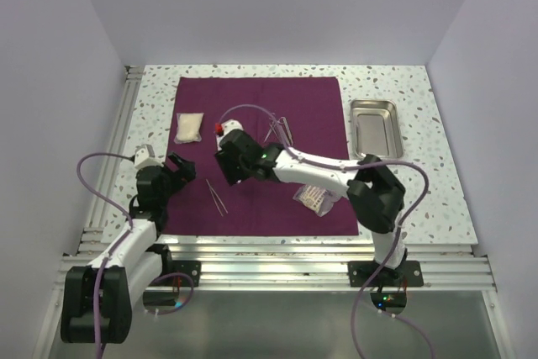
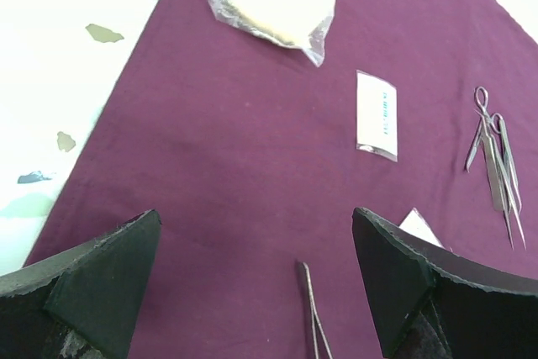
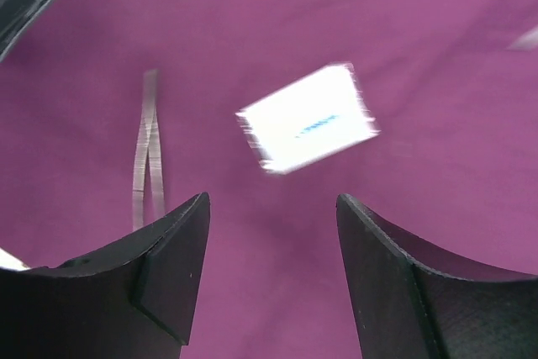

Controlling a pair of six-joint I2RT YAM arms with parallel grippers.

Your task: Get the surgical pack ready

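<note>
1. Top: drape [image 1: 311, 107] lies flat, centred on the surface [image 1: 155, 98], right gripper [image 1: 227, 174] over its middle; dipping could ruck it.
2. Left wrist: left gripper [image 2: 256, 216] spread, empty; may knock tweezers [image 2: 311, 308].
3. Right wrist: jaws apart, empty, above packet [image 3: 307, 117]; closing might pinch cloth.

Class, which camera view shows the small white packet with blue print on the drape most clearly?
The left wrist view: the packet lies sharp and whole on the maroon drape. The right wrist view shows it larger but blurred. The top view does not show it; the right arm probably covers it.
</note>
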